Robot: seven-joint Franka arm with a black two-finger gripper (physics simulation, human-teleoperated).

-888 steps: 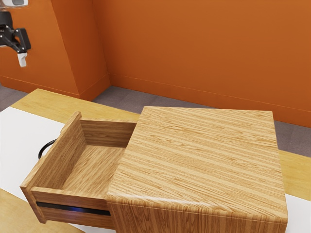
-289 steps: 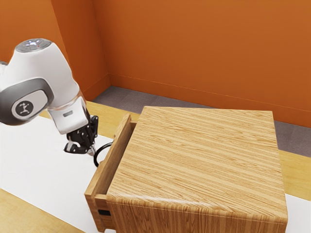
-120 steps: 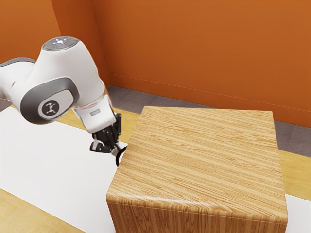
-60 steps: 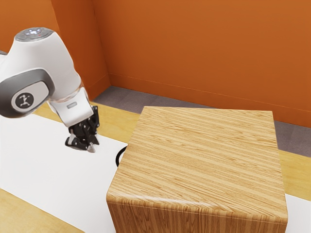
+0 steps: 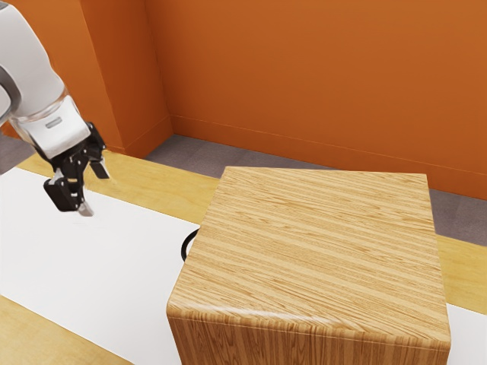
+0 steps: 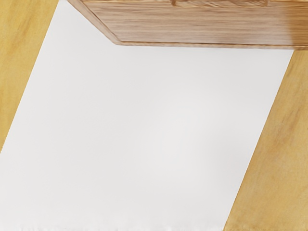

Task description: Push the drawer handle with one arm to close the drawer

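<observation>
Striped wood makes up the cabinet (image 5: 319, 251), a box whose broad, flat top faces up in the exterior view. Its drawer is pushed in; the black, curved handle (image 5: 188, 245) pokes out just beside the cabinet's edge, on the exterior view's left, with part of it hidden behind the top. The gripper (image 5: 99, 195) hangs above the worktop (image 5: 183, 179), well apart from the handle and touching nothing. Its jaws stand open, spread from each other and with nothing between them, and they tilt downward toward the exterior view's right. The white arm (image 5: 34, 76) comes in from the exterior view's left.

A white mat (image 5: 76, 266) runs across the yellow worktop and under the cabinet. The wrist view gives the wooden front (image 6: 202, 26) above the mat, with bare worktop on both sides of the mat. Orange walls (image 5: 304, 76) rise behind, over a grey floor (image 5: 194, 156).
</observation>
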